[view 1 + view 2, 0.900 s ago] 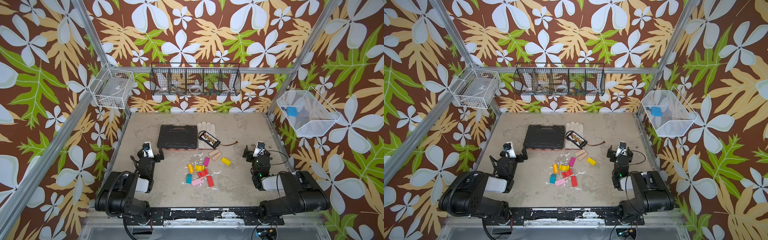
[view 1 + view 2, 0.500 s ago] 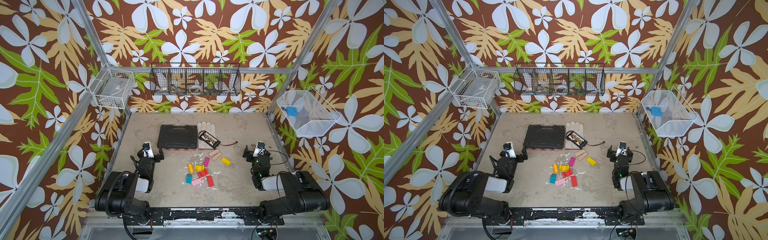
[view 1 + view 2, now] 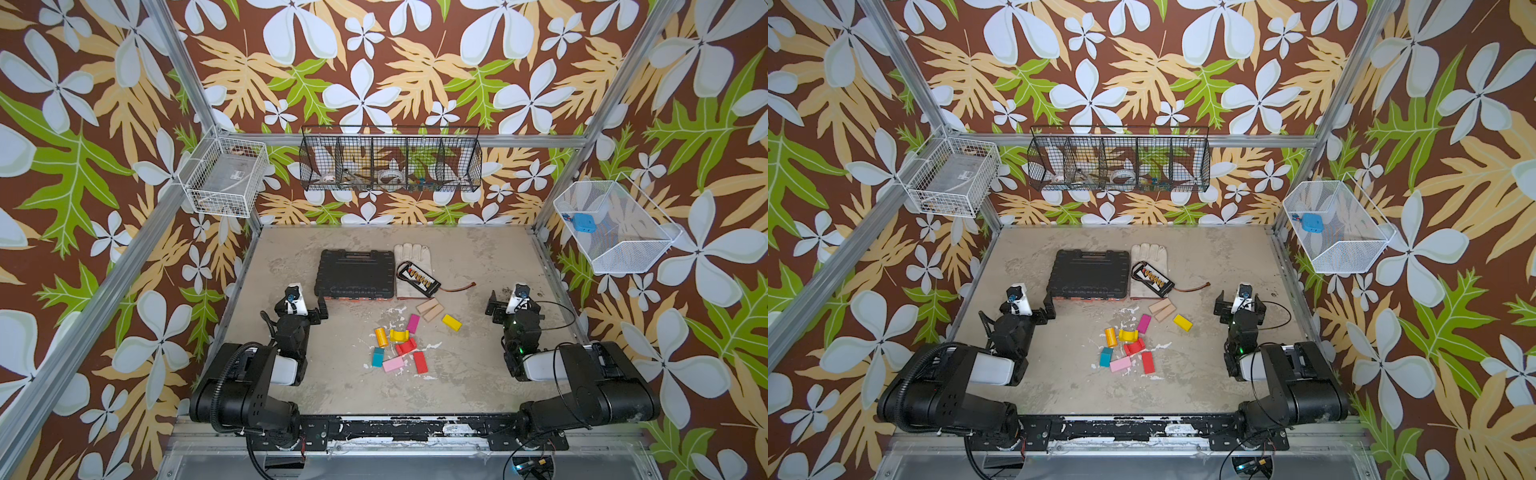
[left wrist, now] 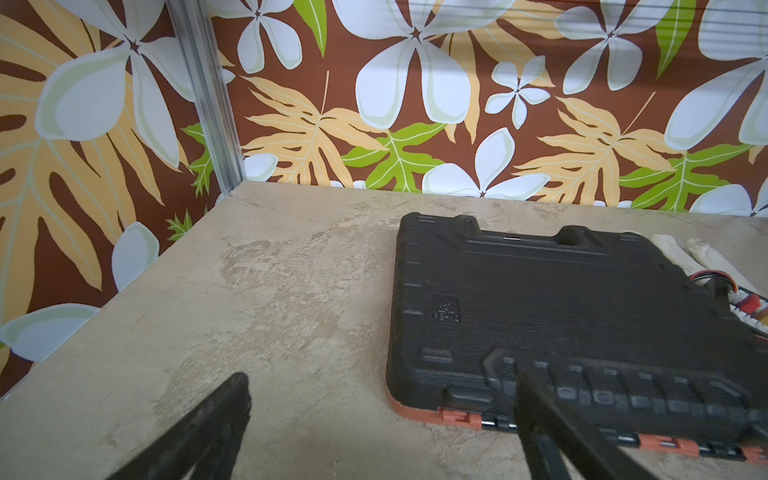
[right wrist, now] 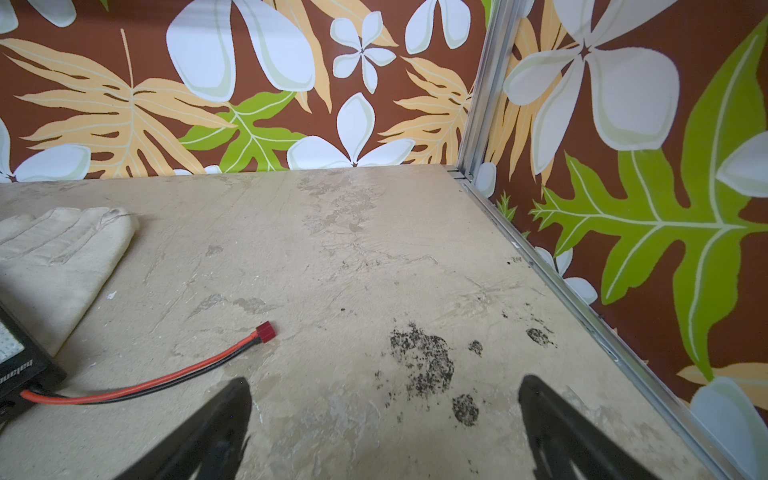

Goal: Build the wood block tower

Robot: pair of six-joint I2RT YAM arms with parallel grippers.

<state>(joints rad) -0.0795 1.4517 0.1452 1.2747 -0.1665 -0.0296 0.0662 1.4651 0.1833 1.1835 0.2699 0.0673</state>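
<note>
The left arm (image 3: 249, 386) and the right arm (image 3: 602, 386) are bulky and matte black, each with a glossy white forearm shell (image 3: 284, 370). A ribbed black hose (image 3: 220, 382) runs along the left arm. A thin black cable (image 3: 575, 319) arcs beside the right arm, where a green light (image 3: 515, 322) glows. White camera housings top the left end effector (image 3: 300, 309) and the right end effector (image 3: 514, 305). Their fingers (image 4: 208, 428) are black and tapered. The black base rail (image 3: 395, 428) is chipped white.

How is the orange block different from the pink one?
The orange block is round like a can, while the pink block is a flat-sided brick. The orange block lies beside the yellow arch. The pink block lies nearer the robot, between the teal block and a red brick. Both lie loose on the table, not stacked yet.
</note>
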